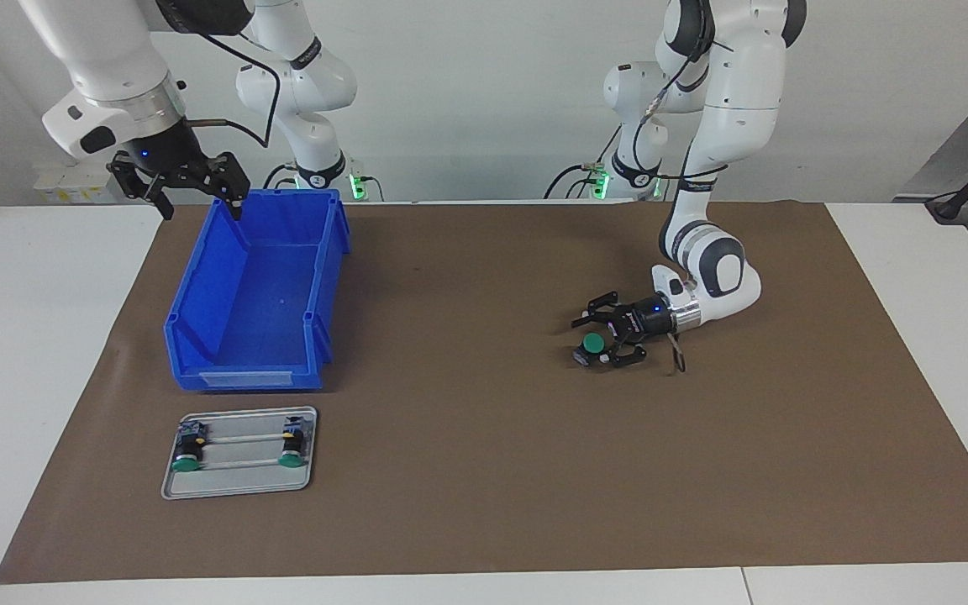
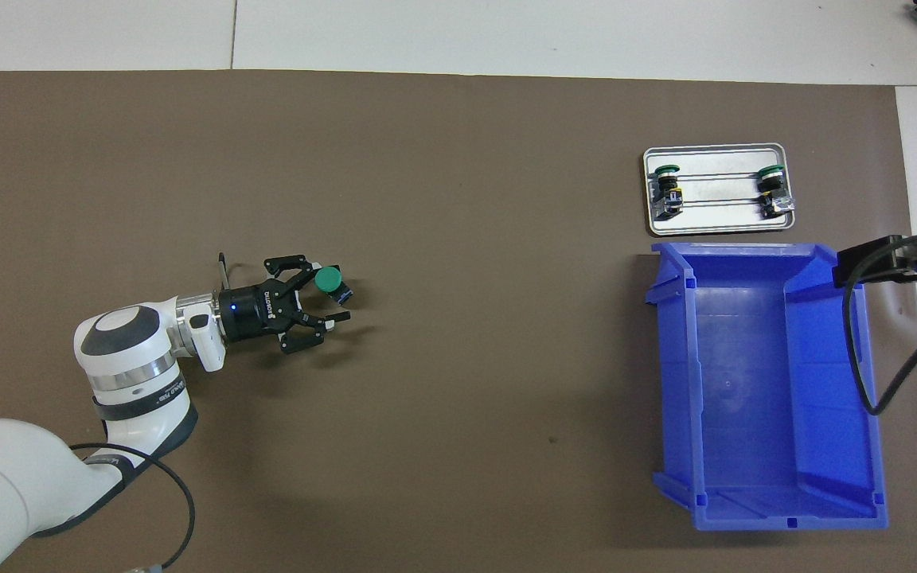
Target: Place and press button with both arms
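- Overhead view: one blue bin [image 2: 761, 382] sits nearest the robots, the right gripper [image 1: 198, 197] over its rim, fingers spread wide.
- Farther than the bin, one button [image 2: 329, 280] lies between the left gripper's [image 2: 323, 306] parted fingers.
- Farthest, just beside the bin, one metal tray [image 2: 717, 223] holds two buttons.

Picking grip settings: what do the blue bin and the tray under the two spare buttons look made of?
Blue bin: looks like moulded plastic, uniform colour with a slight sheen, ribbed walls and a moulded rim. Tray: probably sheet metal, pale grey with a dull brushed look and a raised rounded rim; painted plastic can't be ruled out.
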Motion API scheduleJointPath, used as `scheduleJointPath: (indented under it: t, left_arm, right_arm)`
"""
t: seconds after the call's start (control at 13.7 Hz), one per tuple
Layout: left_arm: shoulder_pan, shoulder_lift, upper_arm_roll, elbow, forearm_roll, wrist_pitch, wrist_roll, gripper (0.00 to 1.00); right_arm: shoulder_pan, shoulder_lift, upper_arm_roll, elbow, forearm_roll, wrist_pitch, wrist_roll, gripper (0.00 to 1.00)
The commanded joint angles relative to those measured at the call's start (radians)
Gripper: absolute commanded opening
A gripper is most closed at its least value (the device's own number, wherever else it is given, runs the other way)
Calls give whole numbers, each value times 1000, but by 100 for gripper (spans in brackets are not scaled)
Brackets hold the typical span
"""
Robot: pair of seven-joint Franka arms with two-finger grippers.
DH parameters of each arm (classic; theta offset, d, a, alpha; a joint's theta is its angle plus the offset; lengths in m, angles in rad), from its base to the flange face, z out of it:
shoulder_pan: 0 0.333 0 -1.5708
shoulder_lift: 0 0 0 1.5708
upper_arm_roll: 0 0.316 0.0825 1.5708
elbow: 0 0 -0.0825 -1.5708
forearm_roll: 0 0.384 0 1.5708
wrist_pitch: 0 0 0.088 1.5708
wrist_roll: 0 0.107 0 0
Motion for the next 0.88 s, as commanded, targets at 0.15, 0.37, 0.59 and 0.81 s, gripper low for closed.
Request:
scheduleJointPath:
  t: [0.15, 0.37, 0.59, 0.81]
  left_arm:
    - [-17, -3, 5, -7, 15, -15, 15, 78]
    - [-26, -8, 5, -7, 15, -16, 14, 80]
    - [-31, -14, 5, -7, 17, -18, 14, 96]
    - [-31, -15, 5, -7, 29, -18, 14, 97]
  right_arm:
    - [-4, -24, 6, -27, -3, 12, 4, 100]
    - [-4, -24, 6, -27, -3, 12, 4, 100]
    - [-4, -24, 6, -27, -3, 12, 4, 100]
    - [-4, -24, 6, -27, -3, 12, 4, 100]
